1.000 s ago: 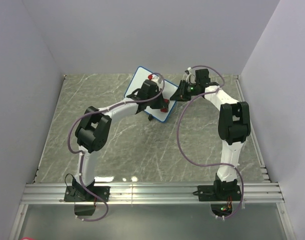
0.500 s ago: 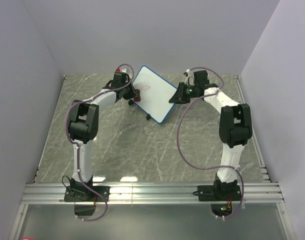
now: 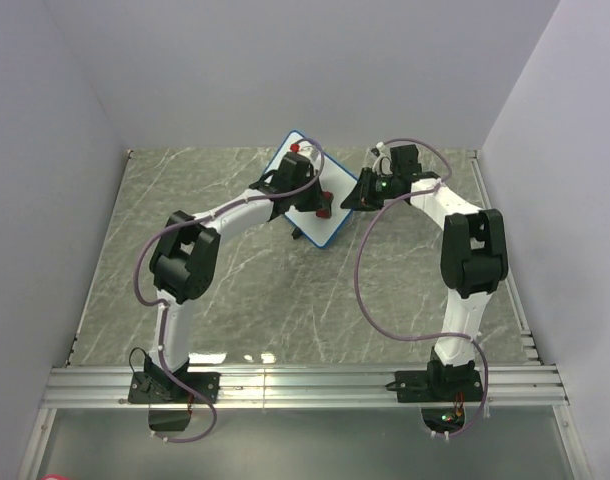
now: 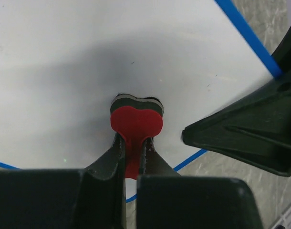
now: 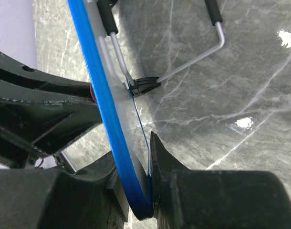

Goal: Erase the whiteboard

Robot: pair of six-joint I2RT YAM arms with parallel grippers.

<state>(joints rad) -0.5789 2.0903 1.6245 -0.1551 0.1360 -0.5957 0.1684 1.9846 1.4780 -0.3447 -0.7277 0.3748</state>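
Observation:
The whiteboard [image 3: 330,212], white with a thin blue frame, stands tilted at the back middle of the table. Its face fills the left wrist view [image 4: 88,57] and looks clean there. My left gripper [image 3: 321,203] is shut on a small red-black eraser block [image 4: 136,119] and presses it against the board's face. My right gripper [image 3: 357,192] is shut on the board's right edge; the blue frame [image 5: 107,119] runs between its jaws in the right wrist view. The board's wire stand [image 5: 193,57] with a black foot shows behind it.
The grey marbled tabletop [image 3: 235,290] is walled by pale panels at the back and sides. An aluminium rail [image 3: 305,385] carrying both arm bases runs along the near edge. Purple cables loop beside each arm.
My left gripper swept with the eraser from the board's right part to its left edge and back to the right. The board shifted slightly. The right gripper kept its hold.

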